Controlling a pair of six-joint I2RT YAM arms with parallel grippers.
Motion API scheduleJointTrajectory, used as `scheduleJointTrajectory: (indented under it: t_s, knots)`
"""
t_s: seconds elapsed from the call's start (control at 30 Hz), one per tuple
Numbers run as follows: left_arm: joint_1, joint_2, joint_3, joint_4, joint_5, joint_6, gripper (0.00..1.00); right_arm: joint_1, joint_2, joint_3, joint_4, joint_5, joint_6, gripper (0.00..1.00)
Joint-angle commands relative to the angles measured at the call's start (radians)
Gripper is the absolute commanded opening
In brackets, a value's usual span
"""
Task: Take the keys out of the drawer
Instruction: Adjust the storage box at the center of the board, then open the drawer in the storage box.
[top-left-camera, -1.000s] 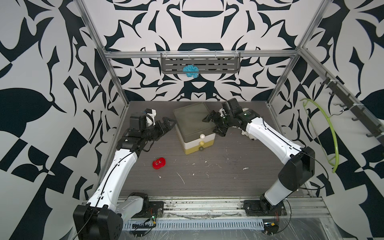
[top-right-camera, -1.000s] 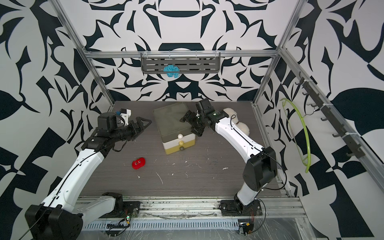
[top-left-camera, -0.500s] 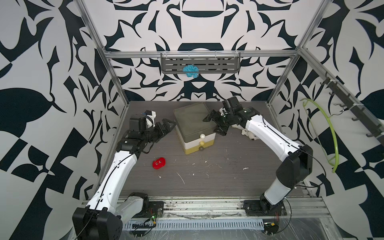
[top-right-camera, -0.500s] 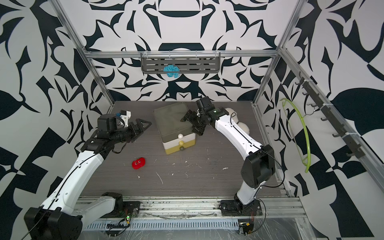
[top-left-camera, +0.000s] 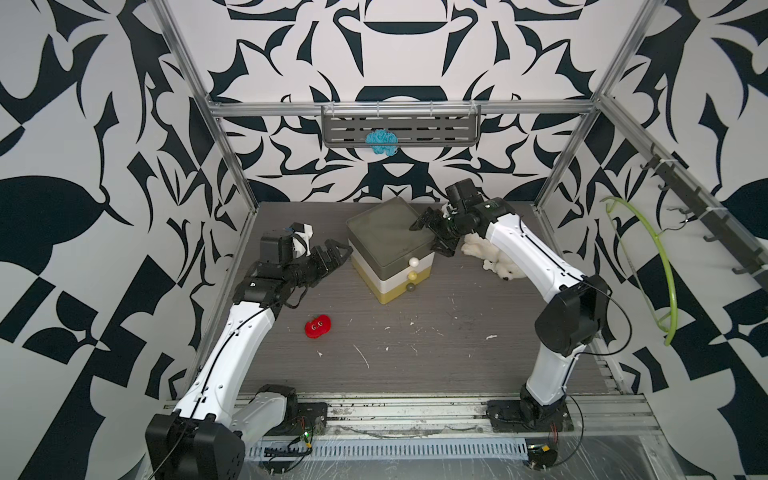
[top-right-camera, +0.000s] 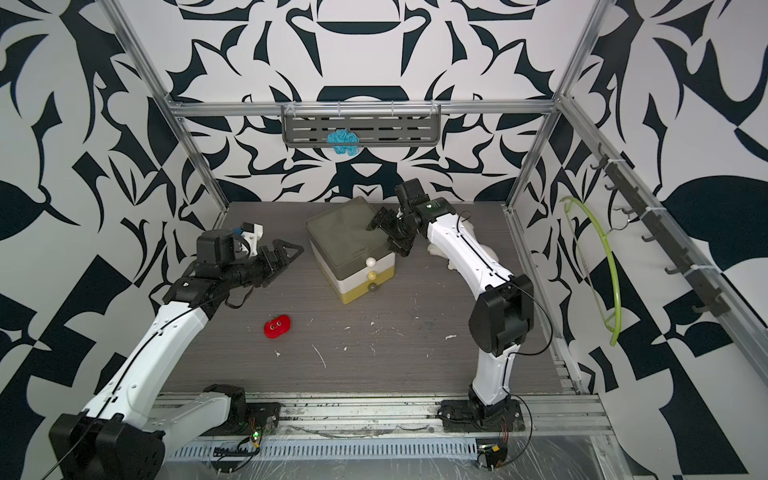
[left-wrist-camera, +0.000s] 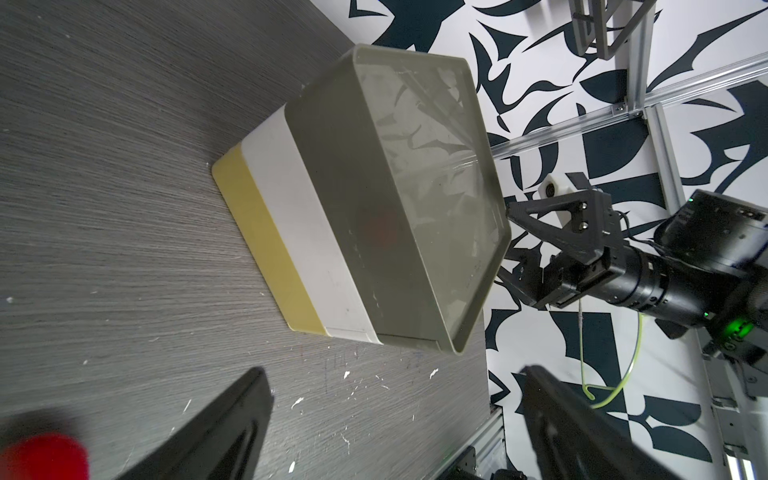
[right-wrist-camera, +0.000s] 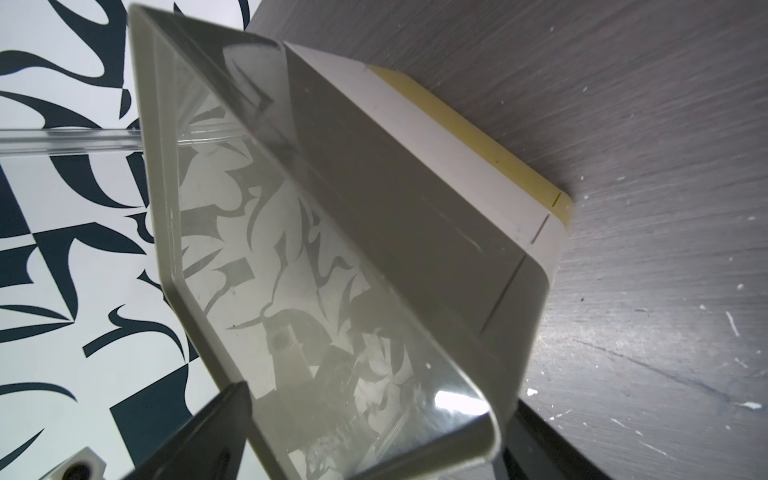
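The drawer unit (top-left-camera: 390, 232) (top-right-camera: 345, 232) is a small stacked box with a grey top tier, a white middle and a yellow base, and all its drawers are closed. Three knobs (top-left-camera: 412, 274) face the front. The keys are hidden from every view. My right gripper (top-left-camera: 428, 239) (right-wrist-camera: 380, 399) is open at the unit's rear right corner, one finger over the glossy lid and the other beside the side wall. My left gripper (top-left-camera: 338, 254) (left-wrist-camera: 395, 374) is open with nothing in it, just off the unit's left side (left-wrist-camera: 316, 232).
A red round-eyed toy (top-left-camera: 318, 327) (top-right-camera: 277, 326) lies on the table in front of the left arm. A white plush (top-left-camera: 494, 259) lies under the right forearm. A blue yarn bundle (top-left-camera: 381, 141) sits on the back wall shelf, and a green hanger (top-left-camera: 652, 266) hangs on the right wall.
The right gripper has moved toward the back, and the unit has turned counterclockwise with it. The left arm has hardly moved, and the drawers stay closed.
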Motion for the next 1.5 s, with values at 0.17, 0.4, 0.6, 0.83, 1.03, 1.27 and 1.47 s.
scheduleJointTrajectory:
  t_s: [0.17, 0.4, 0.6, 0.83, 1.03, 1.27, 1.47]
  knots:
    - [-0.003, -0.013, -0.030, -0.003, -0.004, 0.020, 0.99, -0.013, 0.048, 0.113, 0.100, -0.022, -0.063, 0.91]
    - [-0.004, -0.005, -0.027, -0.003, -0.002, 0.018, 0.99, -0.019, 0.055, 0.130, 0.064, -0.031, -0.070, 0.91]
    - [-0.005, -0.020, -0.015, -0.016, -0.006, 0.024, 0.99, -0.019, -0.084, 0.001, 0.057, 0.011, -0.081, 0.90]
    - [-0.053, -0.019, 0.013, -0.040, -0.035, 0.056, 0.99, -0.040, -0.386, -0.346, 0.185, -0.003, -0.111, 0.91]
    - [-0.067, 0.071, 0.172, -0.179, 0.000, 0.095, 0.99, -0.131, -0.544, -0.637, 0.439, -0.288, -0.102, 0.87]
    - [-0.089, 0.185, 0.333, -0.243, 0.019, 0.151, 0.99, -0.129, -0.512, -0.704, 0.454, -0.362, -0.205, 0.82]
    - [-0.126, 0.387, 0.527, -0.293, 0.035, 0.203, 0.99, -0.130, -0.465, -0.710, 0.522, -0.359, -0.208, 0.75]
